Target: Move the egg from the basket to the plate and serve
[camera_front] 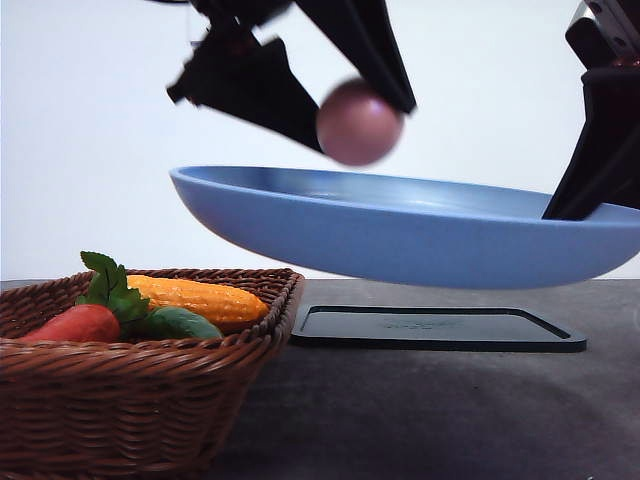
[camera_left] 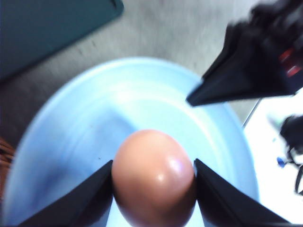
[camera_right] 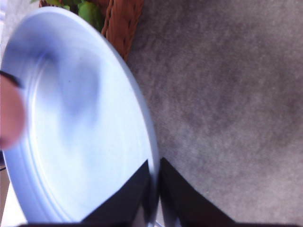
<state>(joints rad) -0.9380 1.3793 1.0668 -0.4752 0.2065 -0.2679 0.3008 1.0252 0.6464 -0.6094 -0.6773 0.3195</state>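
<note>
Basket: the brown woven wicker basket [camera_front: 150, 400] is sitting at the near left corner of the tabletop [camera_front: 420, 420], holding a yellow corn cob [camera_front: 200, 298], a red tomato-like vegetable [camera_front: 78, 323] with green leaves, and a green vegetable [camera_front: 180, 323].
Tray: the flat black rectangular tray [camera_front: 435, 328] is lying farther back, just beside the basket's right rim.
Plate: the wide shallow matte blue plate [camera_front: 400, 235] is hanging in the air above the tray, tilted slightly, with the right gripper [camera_right: 155, 189] pinching its rim between closed fingers.
Egg: the small smooth pinkish-tan egg [camera_left: 154, 175] is hovering just above the plate's bowl, not touching it, clamped between the left gripper [camera_front: 345, 110] fingers.
Step in hand: lowering the egg onto the plate, by my reading.
Doing it well: bringing the egg down near the plate's centre until it is almost resting, keeping the plate level, then opening the left fingers slowly so the egg is not rolling toward the lower rim.
</note>
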